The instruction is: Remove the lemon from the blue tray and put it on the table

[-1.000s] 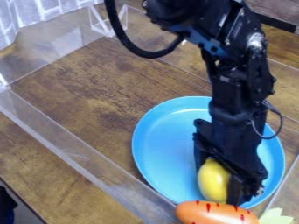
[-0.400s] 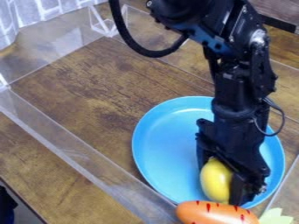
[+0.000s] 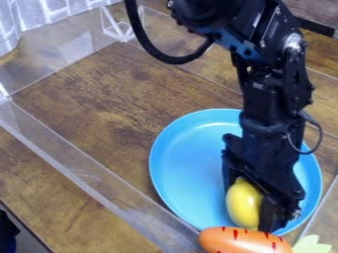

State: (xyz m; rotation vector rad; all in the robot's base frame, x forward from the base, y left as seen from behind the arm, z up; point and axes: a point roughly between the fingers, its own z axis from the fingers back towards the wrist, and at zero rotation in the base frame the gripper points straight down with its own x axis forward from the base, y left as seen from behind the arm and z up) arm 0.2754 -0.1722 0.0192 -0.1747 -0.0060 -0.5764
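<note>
The yellow lemon (image 3: 242, 205) lies in the near part of the round blue tray (image 3: 185, 158), which rests on the brown wood-grain table (image 3: 119, 89). My black gripper (image 3: 259, 203) reaches straight down over the lemon with its fingers on either side of the fruit. The fingers sit close against the lemon, but whether they clamp it is not clear. The arm's body hides the lemon's right side and the tray's middle.
An orange toy carrot (image 3: 246, 240) with green leaves (image 3: 313, 244) lies just in front of the tray at the bottom edge. Clear plastic walls (image 3: 66, 148) run along the table's left and near sides. A black cable (image 3: 152, 44) loops above the table's far part.
</note>
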